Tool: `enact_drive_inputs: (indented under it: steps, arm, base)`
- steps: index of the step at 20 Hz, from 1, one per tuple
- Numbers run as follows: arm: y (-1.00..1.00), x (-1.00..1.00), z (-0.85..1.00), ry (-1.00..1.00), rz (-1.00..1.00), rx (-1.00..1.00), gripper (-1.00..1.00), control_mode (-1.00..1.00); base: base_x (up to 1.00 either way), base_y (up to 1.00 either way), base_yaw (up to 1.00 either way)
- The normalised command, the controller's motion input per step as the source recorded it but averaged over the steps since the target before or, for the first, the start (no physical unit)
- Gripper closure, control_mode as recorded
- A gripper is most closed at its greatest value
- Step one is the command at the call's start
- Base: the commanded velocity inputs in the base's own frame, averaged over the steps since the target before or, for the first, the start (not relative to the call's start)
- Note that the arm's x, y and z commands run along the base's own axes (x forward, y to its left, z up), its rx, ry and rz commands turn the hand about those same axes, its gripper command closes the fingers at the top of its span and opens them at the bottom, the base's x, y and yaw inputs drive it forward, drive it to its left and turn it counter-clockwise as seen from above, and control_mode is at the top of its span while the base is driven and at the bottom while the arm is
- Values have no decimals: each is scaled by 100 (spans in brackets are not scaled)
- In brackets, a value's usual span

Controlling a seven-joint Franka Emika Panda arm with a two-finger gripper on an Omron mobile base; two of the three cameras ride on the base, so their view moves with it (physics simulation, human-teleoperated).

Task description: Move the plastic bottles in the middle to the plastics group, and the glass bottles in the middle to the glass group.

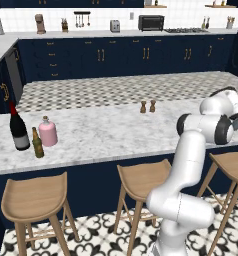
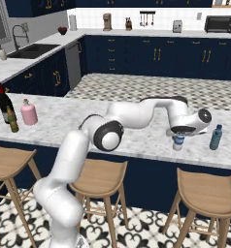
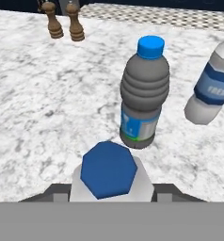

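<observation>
My gripper reaches far right over the marble counter and is shut on a small plastic bottle. From the hand view I look straight down on that bottle's blue cap, with the gripper around it. Its base is at or just above the counter. Right beside it stand the plastics: a grey-bodied, blue-capped bottle, which looks teal in the right base view, and a clear bottle with a blue-white label. At the counter's left end the pink glass bottle stands next to the dark wine bottle and the olive beer bottle.
Two brown shakers stand mid-counter near its far edge. Wooden stools line the counter's near side. The counter's front edge runs just below the held bottle. A sink lies at the far left.
</observation>
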Motion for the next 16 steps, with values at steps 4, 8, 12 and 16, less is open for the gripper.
enact_drive_inputs:
  steps: [4,8,12,16]
  arm:
    - [0,0,-51,0,0,0,100,-100]
    - [0,0,-34,1,0,0,100,-100]
    - [0,21,4,0,0,0,100,-100]
    - [0,37,2,0,0,-1,100,-100]
  base:
    - [0,0,0]
    - [0,0,0]
    - [0,0,0]
    - [0,0,0]
